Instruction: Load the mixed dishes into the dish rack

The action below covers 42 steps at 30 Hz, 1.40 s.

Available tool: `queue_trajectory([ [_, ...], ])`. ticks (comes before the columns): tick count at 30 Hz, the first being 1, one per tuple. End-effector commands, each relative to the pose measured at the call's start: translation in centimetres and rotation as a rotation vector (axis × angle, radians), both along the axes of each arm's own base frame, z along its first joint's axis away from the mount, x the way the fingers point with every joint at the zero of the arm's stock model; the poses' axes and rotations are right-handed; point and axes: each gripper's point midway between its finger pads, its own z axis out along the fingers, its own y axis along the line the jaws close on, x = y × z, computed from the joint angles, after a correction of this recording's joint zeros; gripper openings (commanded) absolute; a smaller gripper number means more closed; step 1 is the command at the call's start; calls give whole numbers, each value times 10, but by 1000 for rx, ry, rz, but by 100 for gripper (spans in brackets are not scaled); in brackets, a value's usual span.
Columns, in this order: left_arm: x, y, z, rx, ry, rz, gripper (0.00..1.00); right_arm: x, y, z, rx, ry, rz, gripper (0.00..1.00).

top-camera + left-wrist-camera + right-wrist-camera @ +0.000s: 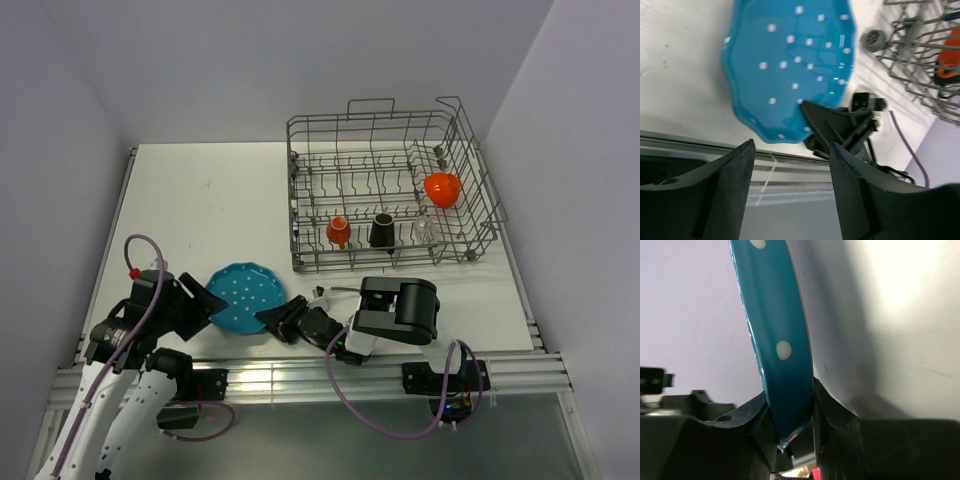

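A white table (200,200) between pale walls (250,70); a teal white-dotted scalloped plate (243,297) near its front edge, lower left of centre.
The right gripper (790,412) pinches the plate's right rim; the left gripper (791,146) holds its jaws spread by the left rim. The grey wire dish rack (296,215) sits upper right.

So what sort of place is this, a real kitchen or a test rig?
Likely a lab test cell, not a kitchen: a white table boxed in by plain grey walls, aluminium rails along its near edge, and a wire dish rack on it.
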Motion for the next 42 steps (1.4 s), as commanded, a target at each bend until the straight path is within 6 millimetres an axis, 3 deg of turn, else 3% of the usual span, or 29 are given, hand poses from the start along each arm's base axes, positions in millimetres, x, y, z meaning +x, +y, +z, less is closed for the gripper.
queue_trajectory([
  [1, -3, 9, 32, 17, -73, 25, 67, -6, 12, 172, 622, -164, 52, 0],
  [4, -4, 17, 68, 36, -150, 37, 66, -9, 17, 181, 613, -191, 70, 0],
  [6, -3, 23, 81, 62, -174, 52, 66, -11, 21, 183, 581, -219, 85, 0],
  [7, -5, 25, 93, 66, -202, 52, 65, -14, 22, 195, 591, -242, 103, 0],
  [9, -5, 29, 103, 79, -218, 62, 65, -16, 30, 194, 531, -276, 125, 0],
  [10, -4, 31, 112, 84, -245, 67, 65, -18, 32, 211, 545, -306, 136, 0],
  [11, -5, 32, 114, 89, -245, 69, 65, -19, 39, 204, 485, -304, 161, 0],
  [12, -5, 33, 116, 93, -248, 70, 65, -21, 43, 205, 451, -339, 173, 0],
  [13, -6, 33, 119, 96, -256, 67, 65, -23, 45, 221, 459, -367, 183, 0],
  [15, -6, 34, 120, 94, -261, 68, 65, -27, 55, 216, 372, -401, 223, 0],
  [16, -6, 34, 120, 94, -264, 67, 64, -27, 59, 233, 377, -429, 231, 0],
  [18, -7, 34, 122, 92, -275, 69, 64, -27, 71, 219, 245, -457, 277, 0],
  [19, -7, 34, 124, 91, -281, 70, 64, -26, 74, 237, 245, -490, 276, 0],
  [20, -7, 35, 126, 91, -288, 74, 64, -24, 77, 225, 156, -483, 291, 0],
  [21, -8, 36, 127, 96, -291, 74, 64, -20, 80, 221, 83, -525, 297, 0],
  [22, -8, 37, 133, 96, -307, 75, 64, -16, 83, 241, 75, -561, 289, 0],
  [23, -8, 37, 136, 95, -316, 76, 64, -12, 84, 230, -6, -557, 300, 0],
  [24, -9, 38, 139, 97, -325, 73, 64, -4, 83, 231, -52, -589, 296, 0],
  [25, -10, 37, 148, 86, -357, 70, 63, 2, 85, 247, -53, -610, 285, 0],
  [27, -12, 31, 163, 52, -406, 39, 62, 11, 83, 241, -145, -636, 293, 0],
  [28, -13, 28, 180, 26, -463, 26, 61, 22, 83, 254, -161, -659, 267, 0],
  [30, -17, 20, 199, -13, -531, -20, 60, 30, 80, 250, -241, -689, 275, 0],
  [31, -17, 16, 215, -35, -590, -39, 59, 40, 80, 260, -261, -708, 246, 0],
  [33, -19, 11, 227, -56, -634, -75, 59, 49, 77, 257, -338, -744, 245, 0],
  [35, -21, 5, 237, -79, -668, -110, 59, 62, 73, 268, -386, -778, 209, 0],
  [39, -17, -1, 229, -81, -663, -144, 59, 86, 61, 290, -492, -878, 147, 0],
  [42, -11, -6, 211, -87, -632, -157, 58, 106, 46, 324, -523, -937, 77, 0],
])
